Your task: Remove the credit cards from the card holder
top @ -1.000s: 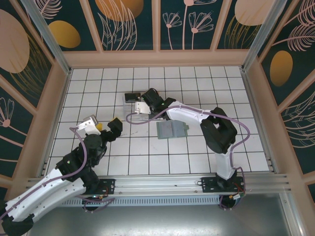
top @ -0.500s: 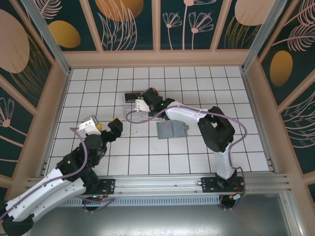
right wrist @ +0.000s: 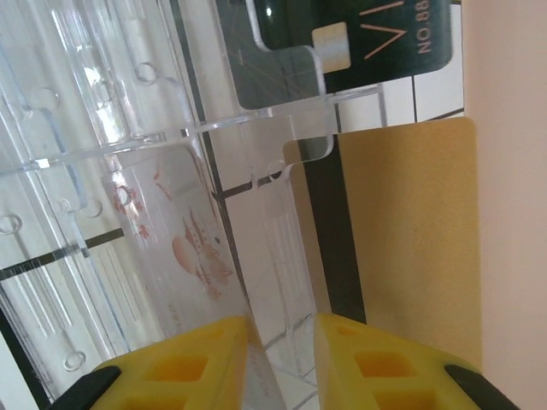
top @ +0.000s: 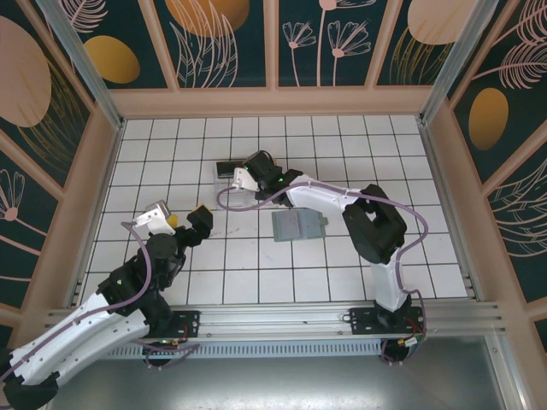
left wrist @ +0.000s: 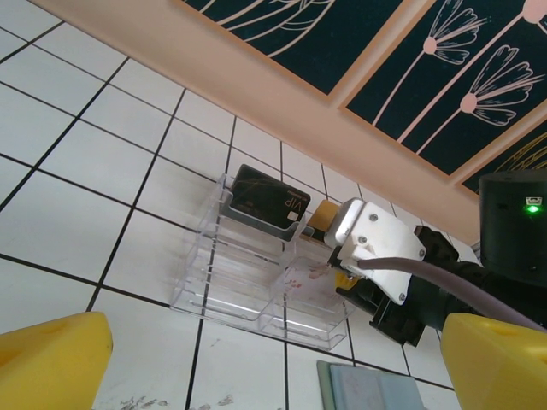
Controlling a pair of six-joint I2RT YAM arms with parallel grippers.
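The grey-green card holder [top: 299, 226] lies open and flat on the tiles in mid-table; its edge [left wrist: 367, 389] also shows in the left wrist view. My right gripper [top: 236, 181] is down at the right end of the clear plastic box [top: 224, 181]. Its yellow jaws [right wrist: 282, 359] stand a narrow gap apart astride a clear wall, gripping nothing. A tan-gold credit card [right wrist: 410, 248] stands just past them at the back of the box [left wrist: 322, 217]. A pale printed card [right wrist: 192, 248] lies in the compartment by the left finger. My left gripper [top: 190, 215] is open and empty [left wrist: 273, 367], left of the holder.
A black card [left wrist: 265, 198] stands in the box's back left slot [right wrist: 342, 34]. The box [left wrist: 248, 273] has several stepped compartments. The right arm stretches across the table above the holder. Wooden walls ring the tiled floor.
My right gripper has edged slightly farther back over the box. The left arm and the card holder have not moved.
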